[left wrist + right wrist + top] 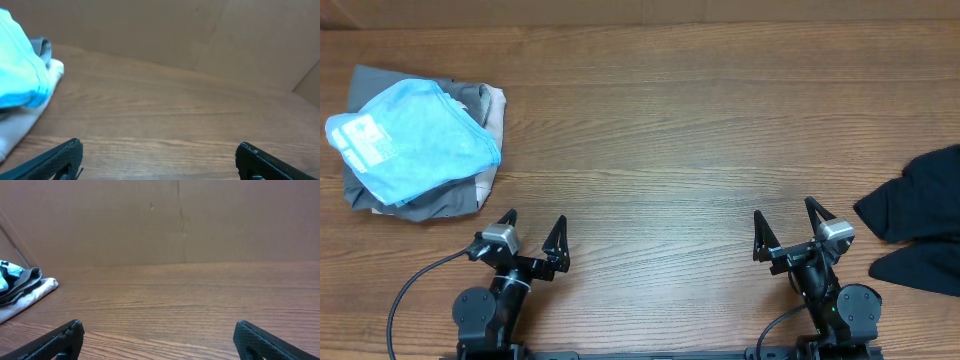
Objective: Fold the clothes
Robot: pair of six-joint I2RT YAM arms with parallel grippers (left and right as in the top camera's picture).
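The black T-shirt [918, 218] lies crumpled at the table's right edge, partly cut off by the overhead view. It does not show in either wrist view. My right gripper [786, 222] is open and empty near the front edge, to the left of the shirt; it also shows in the right wrist view [159, 335]. My left gripper [532, 227] is open and empty near the front left; it also shows in the left wrist view [159, 155].
A light blue garment with white print [415, 138] lies on a pile of grey folded garments [440, 195] at the back left; the pile also shows in the left wrist view [20, 90] and the right wrist view [20, 287]. A cardboard wall [180, 220] stands behind the wooden table [660, 150].
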